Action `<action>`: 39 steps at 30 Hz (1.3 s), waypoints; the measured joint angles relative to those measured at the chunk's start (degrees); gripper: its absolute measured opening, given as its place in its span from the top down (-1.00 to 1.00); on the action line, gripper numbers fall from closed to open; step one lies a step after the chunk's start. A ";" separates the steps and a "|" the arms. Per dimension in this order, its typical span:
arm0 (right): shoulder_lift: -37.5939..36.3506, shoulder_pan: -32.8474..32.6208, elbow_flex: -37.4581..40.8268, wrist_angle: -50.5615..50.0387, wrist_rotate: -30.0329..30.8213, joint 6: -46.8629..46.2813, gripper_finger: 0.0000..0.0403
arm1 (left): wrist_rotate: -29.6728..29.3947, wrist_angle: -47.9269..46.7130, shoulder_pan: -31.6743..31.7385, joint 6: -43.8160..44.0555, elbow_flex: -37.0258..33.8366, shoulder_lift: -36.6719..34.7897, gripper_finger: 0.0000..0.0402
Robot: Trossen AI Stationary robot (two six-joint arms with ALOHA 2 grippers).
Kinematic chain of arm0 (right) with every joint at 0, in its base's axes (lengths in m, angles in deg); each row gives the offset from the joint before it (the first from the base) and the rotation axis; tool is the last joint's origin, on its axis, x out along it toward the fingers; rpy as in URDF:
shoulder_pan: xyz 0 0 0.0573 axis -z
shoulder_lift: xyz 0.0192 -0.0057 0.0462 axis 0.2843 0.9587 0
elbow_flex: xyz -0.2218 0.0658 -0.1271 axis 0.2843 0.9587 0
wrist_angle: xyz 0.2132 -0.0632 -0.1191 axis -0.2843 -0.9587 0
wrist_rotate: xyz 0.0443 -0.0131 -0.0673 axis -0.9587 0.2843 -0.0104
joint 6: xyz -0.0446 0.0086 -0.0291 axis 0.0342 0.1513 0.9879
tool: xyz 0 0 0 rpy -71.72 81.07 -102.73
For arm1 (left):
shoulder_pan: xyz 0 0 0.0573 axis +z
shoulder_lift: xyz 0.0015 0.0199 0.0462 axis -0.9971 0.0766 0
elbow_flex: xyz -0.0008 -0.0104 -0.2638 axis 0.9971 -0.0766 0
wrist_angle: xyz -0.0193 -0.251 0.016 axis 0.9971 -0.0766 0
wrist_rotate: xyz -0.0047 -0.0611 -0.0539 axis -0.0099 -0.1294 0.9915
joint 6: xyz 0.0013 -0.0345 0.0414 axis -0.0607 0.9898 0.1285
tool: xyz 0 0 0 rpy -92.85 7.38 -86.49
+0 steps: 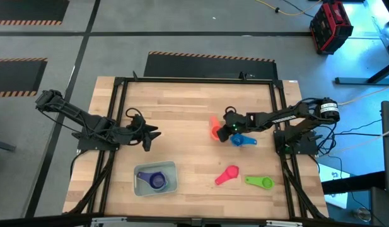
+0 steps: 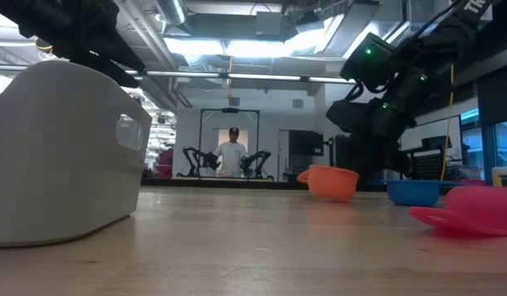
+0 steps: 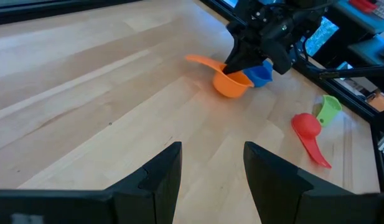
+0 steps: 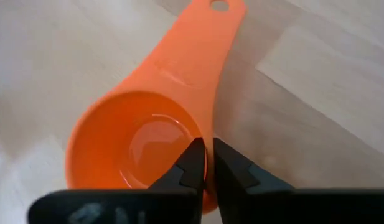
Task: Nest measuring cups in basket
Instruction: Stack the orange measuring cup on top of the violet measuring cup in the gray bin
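My right gripper [image 4: 208, 163] has its fingers clamped on the rim of the small orange plastic measuring cup [image 4: 148, 124], which sits mid-tabletop. My left gripper [image 3: 211, 168] waits with fingers apart. The pale plastic basket [image 1: 171, 168] holds a purple cup.

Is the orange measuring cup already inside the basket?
No, the orange measuring cup sits on the table at the right gripper, far from the basket.
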 joint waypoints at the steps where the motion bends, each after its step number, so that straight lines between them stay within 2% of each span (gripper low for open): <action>1: 0.00 -0.02 0.00 0.66 -0.63 1.41 0.88 | 0.00 0.00 0.00 0.00 0.00 0.00 0.17; 4: 0.00 -0.17 0.00 3.29 -1.99 4.99 0.94 | -0.33 0.23 0.00 0.04 0.00 0.00 0.17; 8: 0.00 -0.77 -0.02 6.05 -2.12 7.14 0.90 | -1.22 0.77 0.00 0.07 0.00 0.00 0.17; 16: 0.00 -2.32 -0.49 6.62 -2.00 11.09 0.94 | -1.51 0.87 0.00 0.53 0.00 0.00 0.17; 21: 0.00 -3.46 -3.05 6.65 -1.97 14.71 0.93 | -1.64 2.38 0.00 0.57 0.00 0.53 0.17; 28: -0.02 -5.77 -8.25 6.68 -1.96 25.13 0.94 | -1.65 8.29 0.00 0.82 -0.02 3.68 0.17; 39: -0.02 -9.05 -15.02 -0.18 -1.92 41.11 0.94 | -1.01 16.28 0.00 12.23 -0.02 10.89 0.17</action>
